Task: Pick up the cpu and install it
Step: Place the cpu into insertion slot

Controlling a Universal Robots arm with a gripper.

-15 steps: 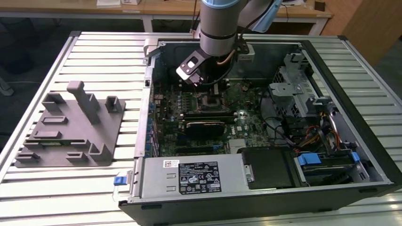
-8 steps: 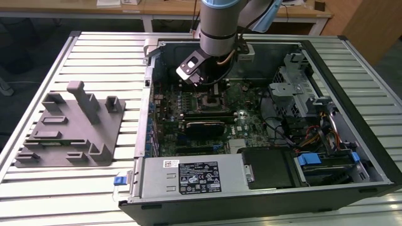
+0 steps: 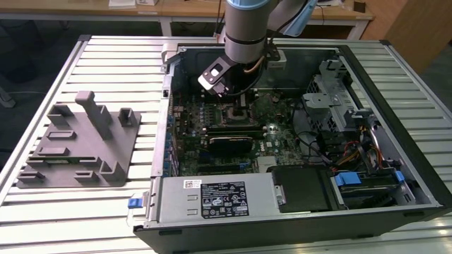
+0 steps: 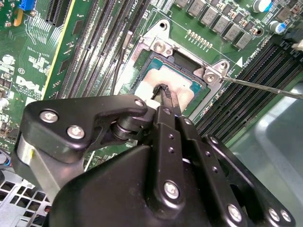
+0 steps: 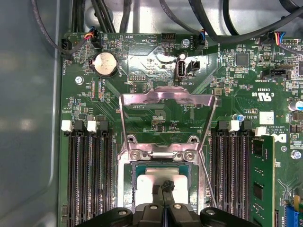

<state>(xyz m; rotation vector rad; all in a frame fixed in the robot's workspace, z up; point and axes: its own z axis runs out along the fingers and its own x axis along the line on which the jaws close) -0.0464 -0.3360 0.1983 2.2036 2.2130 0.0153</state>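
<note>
The cpu [image 4: 154, 85] lies flat in the open socket [image 4: 158, 47] on the green motherboard, its pale silver top showing in both wrist views. My gripper [image 4: 165, 93] stands straight over it with the two black fingertips pressed together, shut, at or just above the middle of the chip [image 5: 151, 182]. Nothing sits between the fingers [image 5: 165, 185]. The socket's metal load plate [image 5: 165, 101] is swung up and open, and its thin lever rod [image 4: 260, 86] sticks out to one side. In the exterior view the arm [image 3: 244, 47] reaches down into the case above the socket [image 3: 236, 114].
Memory slots [image 5: 87, 175] flank the socket, with a green card [image 5: 260, 179] standing in one farther slot. Cables [image 5: 213, 28] run along the board's edge. The open computer case [image 3: 416, 180] holds a power supply [image 3: 211, 198] and drive bays. A grey fixture plate [image 3: 78, 143] lies at the exterior view's left.
</note>
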